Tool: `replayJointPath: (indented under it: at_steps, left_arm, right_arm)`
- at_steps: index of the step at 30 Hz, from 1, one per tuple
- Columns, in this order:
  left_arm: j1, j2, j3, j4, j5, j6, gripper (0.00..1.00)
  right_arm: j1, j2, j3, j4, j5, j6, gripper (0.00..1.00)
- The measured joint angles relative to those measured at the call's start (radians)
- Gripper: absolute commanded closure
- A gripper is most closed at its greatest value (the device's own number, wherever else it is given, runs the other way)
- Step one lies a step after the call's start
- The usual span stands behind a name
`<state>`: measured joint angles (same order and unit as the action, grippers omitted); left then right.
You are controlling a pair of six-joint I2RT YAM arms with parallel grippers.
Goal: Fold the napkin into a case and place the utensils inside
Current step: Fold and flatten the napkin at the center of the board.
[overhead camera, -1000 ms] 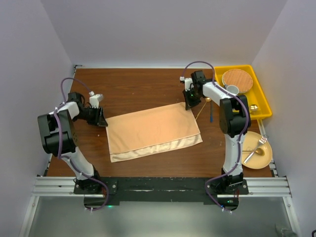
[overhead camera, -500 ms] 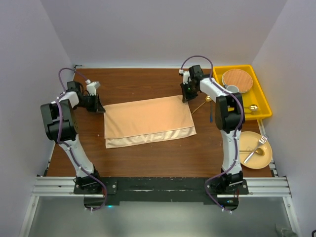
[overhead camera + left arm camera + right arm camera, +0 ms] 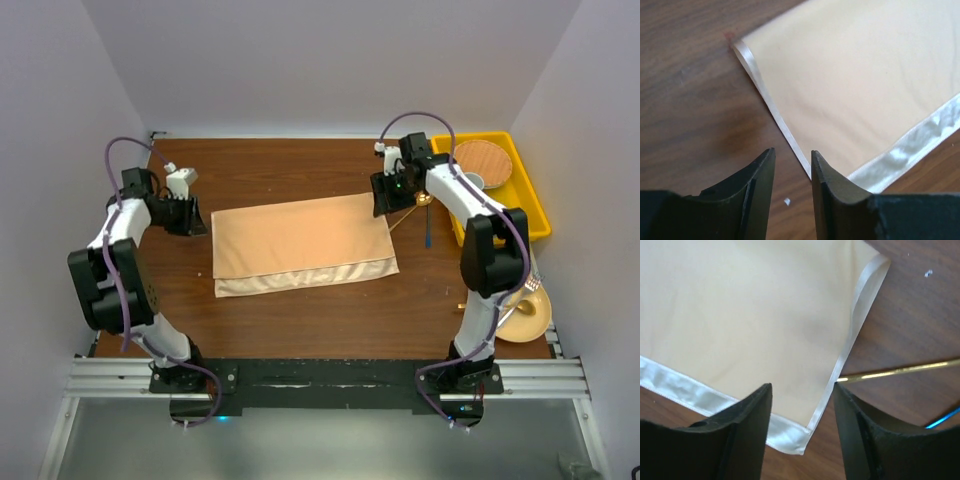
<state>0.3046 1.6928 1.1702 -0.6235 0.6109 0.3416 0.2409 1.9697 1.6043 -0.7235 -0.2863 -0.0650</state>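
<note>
The peach satin napkin lies flat mid-table as a wide two-layer rectangle, its shiny lower layer showing along the near edge. No case is in view. My left gripper sits open just off the cloth's left edge. In the left wrist view, the gripper holds nothing, with bare wood between its fingers and the napkin beyond. My right gripper hovers open over the far right corner. In the right wrist view, that gripper straddles the napkin edge without touching it. Two utensils lie right of the cloth: a gold one and a blue-handled one.
A yellow tray at the back right holds a round wooden plate and a cup. A pale yellow plate with cutlery on it sits at the near right, partly behind my right arm. White walls close in the table.
Both grippers pulled the whole napkin slightly toward the back, then opened and let go. The napkin now lies flat and both arms have drawn slightly outward.
</note>
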Motion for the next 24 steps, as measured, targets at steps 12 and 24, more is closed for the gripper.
replayJointPath:
  at_steps: [12, 24]
  left_arm:
    - [0.0, -0.175, -0.249, -0.034, -0.055, 0.017, 0.6]
    - [-0.002, -0.154, -0.259, -0.044, -0.092, 0.018, 0.6]
  right_arm:
    - [-0.003, -0.111, -0.269, 0.001, 0.044, -0.007, 0.53]
    - [-0.014, -0.031, -0.269, 0.008, 0.068, 0.023, 0.68]
